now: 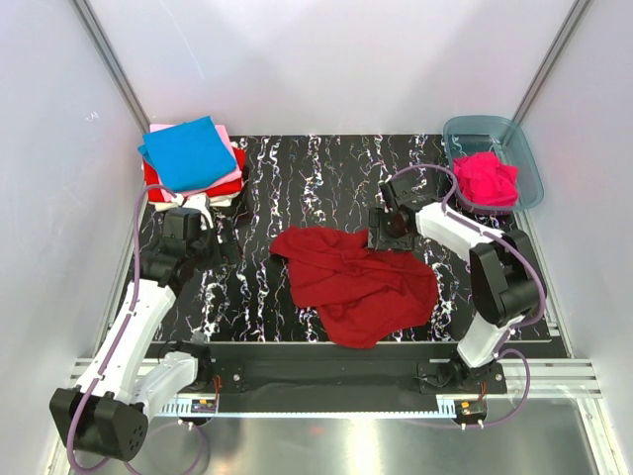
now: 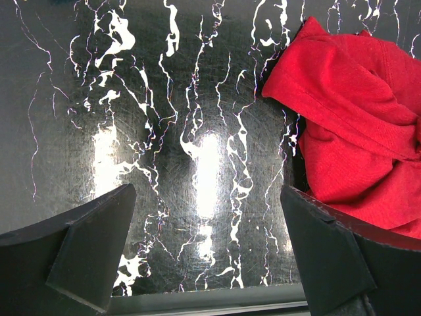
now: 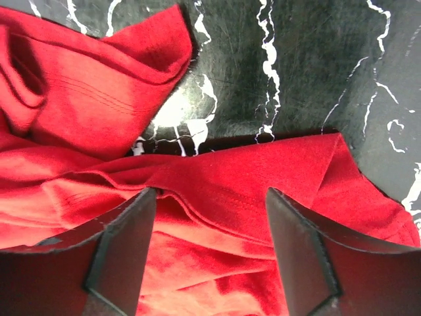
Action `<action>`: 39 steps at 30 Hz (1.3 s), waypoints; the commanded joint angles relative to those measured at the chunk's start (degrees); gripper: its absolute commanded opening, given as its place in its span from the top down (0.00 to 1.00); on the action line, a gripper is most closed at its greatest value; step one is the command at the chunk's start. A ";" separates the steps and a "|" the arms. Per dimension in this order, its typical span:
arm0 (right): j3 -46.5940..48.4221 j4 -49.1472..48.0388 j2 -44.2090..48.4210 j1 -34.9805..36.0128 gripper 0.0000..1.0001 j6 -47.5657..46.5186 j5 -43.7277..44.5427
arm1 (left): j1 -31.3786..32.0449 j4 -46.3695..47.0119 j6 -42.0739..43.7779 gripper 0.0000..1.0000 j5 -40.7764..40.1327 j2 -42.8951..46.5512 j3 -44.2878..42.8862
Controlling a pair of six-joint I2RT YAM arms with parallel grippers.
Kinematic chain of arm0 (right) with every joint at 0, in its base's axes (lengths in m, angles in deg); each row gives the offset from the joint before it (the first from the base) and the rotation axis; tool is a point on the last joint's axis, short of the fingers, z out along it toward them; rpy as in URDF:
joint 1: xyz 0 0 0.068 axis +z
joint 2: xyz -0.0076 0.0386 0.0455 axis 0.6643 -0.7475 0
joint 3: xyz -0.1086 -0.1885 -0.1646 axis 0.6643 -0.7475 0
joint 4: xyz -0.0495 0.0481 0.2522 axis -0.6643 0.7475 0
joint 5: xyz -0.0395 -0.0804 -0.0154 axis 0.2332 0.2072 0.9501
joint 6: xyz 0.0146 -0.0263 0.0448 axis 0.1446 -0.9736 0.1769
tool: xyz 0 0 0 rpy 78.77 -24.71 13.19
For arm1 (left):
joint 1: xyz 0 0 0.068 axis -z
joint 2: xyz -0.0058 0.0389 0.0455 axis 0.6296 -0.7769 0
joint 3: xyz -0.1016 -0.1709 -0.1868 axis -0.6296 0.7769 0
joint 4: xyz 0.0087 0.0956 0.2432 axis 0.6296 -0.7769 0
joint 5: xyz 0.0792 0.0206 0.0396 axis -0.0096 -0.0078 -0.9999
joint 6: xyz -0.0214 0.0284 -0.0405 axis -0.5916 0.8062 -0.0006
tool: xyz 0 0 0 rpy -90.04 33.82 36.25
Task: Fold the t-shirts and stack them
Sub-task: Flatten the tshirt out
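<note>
A large dark red t-shirt lies crumpled mid-table. My right gripper hovers at its far edge, open, its jaws straddling a hem fold of the dark red t-shirt; in the right wrist view the gripper has cloth between its fingers but they are not closed on it. My left gripper is open over bare table; in the left wrist view this gripper is empty, with the shirt's edge to its right. A folded stack with a bright blue shirt on top sits at the back left.
A translucent blue-grey tub at the back right holds a hot pink t-shirt. The black marbled tabletop is enclosed by white walls. A metal rail with the arm bases runs along the near edge.
</note>
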State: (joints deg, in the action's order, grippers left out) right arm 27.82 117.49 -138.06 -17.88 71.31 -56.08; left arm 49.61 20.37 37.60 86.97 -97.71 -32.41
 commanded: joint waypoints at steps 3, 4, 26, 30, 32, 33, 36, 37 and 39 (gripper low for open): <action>2.80 0.60 8.24 0.33 0.20 5.11 1.68 | 0.22 0.85 0.39 0.01 -0.08 -0.16 -1.69; 2.98 0.78 9.03 0.25 0.19 6.44 0.98 | 0.22 0.93 0.39 0.01 -0.08 -0.16 -1.69; -16.79 -9.68 14.68 -11.27 0.34 17.18 -12.47 | 0.66 0.94 0.39 0.01 -0.08 -0.07 -1.61; -17.76 -11.26 12.83 -11.27 0.34 17.35 -12.82 | 0.75 0.94 0.39 0.01 -0.08 0.02 -1.52; -18.20 -11.52 11.86 -11.27 0.35 17.35 -12.82 | 0.66 1.02 0.39 0.01 -0.08 -0.07 -1.61; -18.29 -11.87 11.68 -11.27 0.34 17.44 -12.65 | 0.75 0.94 0.48 0.01 -0.08 -0.16 -1.61; -18.82 -12.31 11.24 -11.35 0.34 17.35 -11.95 | 0.66 0.94 0.39 0.01 -0.08 -0.16 -1.61; -18.99 -12.40 11.15 -11.44 0.35 17.35 -11.77 | 0.66 0.94 0.39 0.01 -0.08 -0.24 -1.61; -18.99 -12.40 10.80 -11.62 0.35 17.18 -11.77 | 0.66 0.94 0.48 0.01 -0.08 -0.25 -1.61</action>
State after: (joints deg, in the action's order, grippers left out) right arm 8.76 107.43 -126.83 -29.27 88.43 -67.21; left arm 50.05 20.37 37.60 86.97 -97.73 -32.41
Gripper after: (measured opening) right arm 0.656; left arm 0.987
